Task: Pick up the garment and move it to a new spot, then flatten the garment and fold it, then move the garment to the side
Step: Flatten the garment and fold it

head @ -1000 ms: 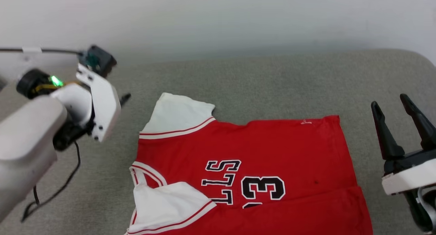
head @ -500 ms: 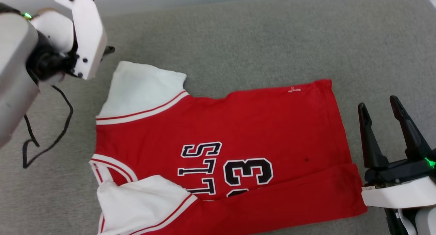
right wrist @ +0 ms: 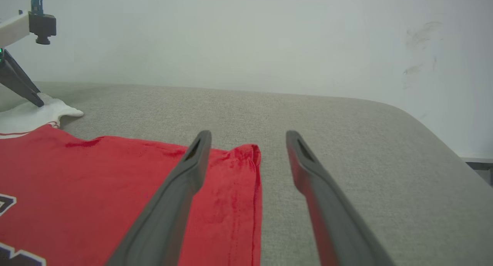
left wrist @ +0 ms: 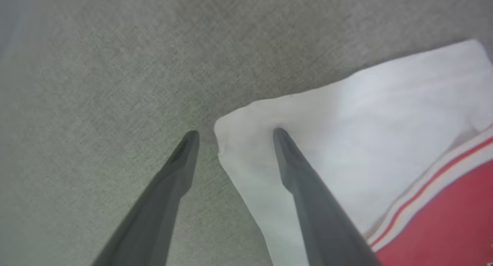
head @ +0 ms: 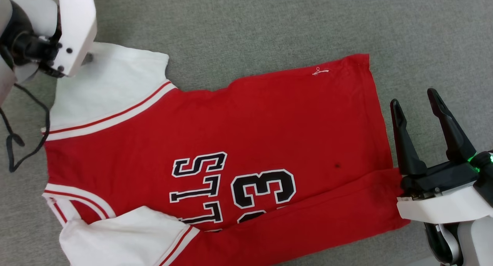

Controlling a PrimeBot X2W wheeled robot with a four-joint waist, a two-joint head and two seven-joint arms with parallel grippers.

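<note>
The shirt (head: 269,123) lies front up across the middle of the head view on the grey cushion (head: 250,23), collar at the left, hem at the right, its lower edge folded up over part of the number. My left gripper (left wrist: 235,132) is spread wide and holds nothing; in its wrist view one finger is over the corner of the white sleeve (left wrist: 366,135), the other over bare cushion. My right gripper (head: 414,97) is at the lower right, just beside the hem, also wide apart and empty
</note>
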